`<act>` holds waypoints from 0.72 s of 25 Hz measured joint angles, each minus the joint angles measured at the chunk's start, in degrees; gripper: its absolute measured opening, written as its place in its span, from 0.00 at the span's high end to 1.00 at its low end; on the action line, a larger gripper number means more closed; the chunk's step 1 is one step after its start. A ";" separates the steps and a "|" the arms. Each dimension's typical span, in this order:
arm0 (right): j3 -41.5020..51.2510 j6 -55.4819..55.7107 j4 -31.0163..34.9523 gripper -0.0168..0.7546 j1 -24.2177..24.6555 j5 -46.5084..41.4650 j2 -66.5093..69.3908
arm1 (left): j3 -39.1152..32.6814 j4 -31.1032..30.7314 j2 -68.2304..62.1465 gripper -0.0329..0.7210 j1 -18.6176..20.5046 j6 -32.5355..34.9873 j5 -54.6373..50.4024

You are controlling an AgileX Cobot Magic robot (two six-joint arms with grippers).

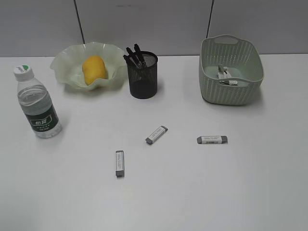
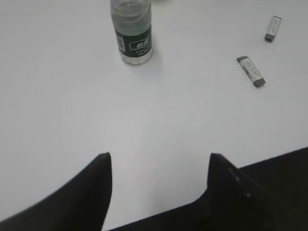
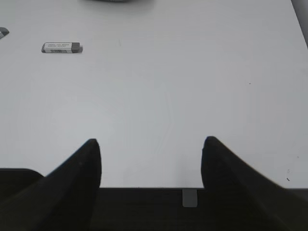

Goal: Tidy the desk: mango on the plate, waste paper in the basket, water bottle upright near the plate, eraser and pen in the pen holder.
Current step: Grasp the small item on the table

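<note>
Exterior view: most of the tidy-up looks done already. The smooth yellow mango (image 1: 94, 69) is sat in the wavy translucent plate (image 1: 65, 67) by the desk's (image 1: 216, 192) far edge, left of middle. The clear water bottle (image 1: 36, 102) is stood upright near the left edge, just in front of the plate. Black pens are stuck in the wire-mesh pen holder (image 1: 143, 75), and white waste paper (image 1: 225, 75) is seen inside the woven-look basket (image 1: 210, 72) toward the far right corner. Three flat grey-and-white erasers (image 1: 156, 134) are left lying mid-desk, so the eraser step is judged to be the one in hand. Neither arm is seen here.

Left wrist view: the left gripper (image 2: 159, 166) is moving high over bare desk, jaws spread wide, nothing held. The bottle and two erasers are visible farther off.

Right wrist view: the right gripper (image 3: 150, 151) is spread wide at the near edge too, nothing between the jaws. One eraser (image 3: 61, 47) is spotted well ahead, to its left. Probably a reach out and a pinch across a narrow eraser is called for next.
</note>
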State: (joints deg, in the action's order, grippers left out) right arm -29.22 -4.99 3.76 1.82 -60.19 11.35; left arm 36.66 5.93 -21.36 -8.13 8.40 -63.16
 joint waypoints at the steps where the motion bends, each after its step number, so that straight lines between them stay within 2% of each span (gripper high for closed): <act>1: 0.04 0.00 0.00 0.30 0.00 0.00 0.00 | 0.94 -0.27 -1.53 0.32 -1.29 0.07 -0.13; 4: 0.17 0.00 0.00 0.29 -0.30 0.05 0.00 | 3.95 -2.01 -6.61 0.31 -5.89 0.20 -0.13; 7: 0.23 0.00 0.00 0.29 -1.35 0.05 0.00 | 6.87 -4.25 -12.72 0.31 -12.07 0.20 -0.01; 10: 0.23 0.00 0.00 0.29 -1.68 0.05 0.00 | 9.12 -7.65 -19.72 0.32 -21.50 0.20 0.14; 13: 0.23 0.00 0.00 0.29 -1.68 0.10 0.00 | 11.33 -14.08 -29.11 0.32 -31.12 -0.58 0.02; 16: 0.23 0.00 -0.05 0.29 -1.68 0.10 0.00 | 13.52 -20.09 -37.41 0.32 -38.60 -3.38 0.13; 18: 0.23 0.00 -0.05 0.29 -1.68 0.10 0.00 | 15.46 -21.06 -42.00 0.32 -41.31 -4.03 1.04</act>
State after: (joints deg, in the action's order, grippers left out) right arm -28.99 -4.99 3.71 0.14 -60.09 11.35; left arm 52.12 -15.14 -63.36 -49.43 4.37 -62.12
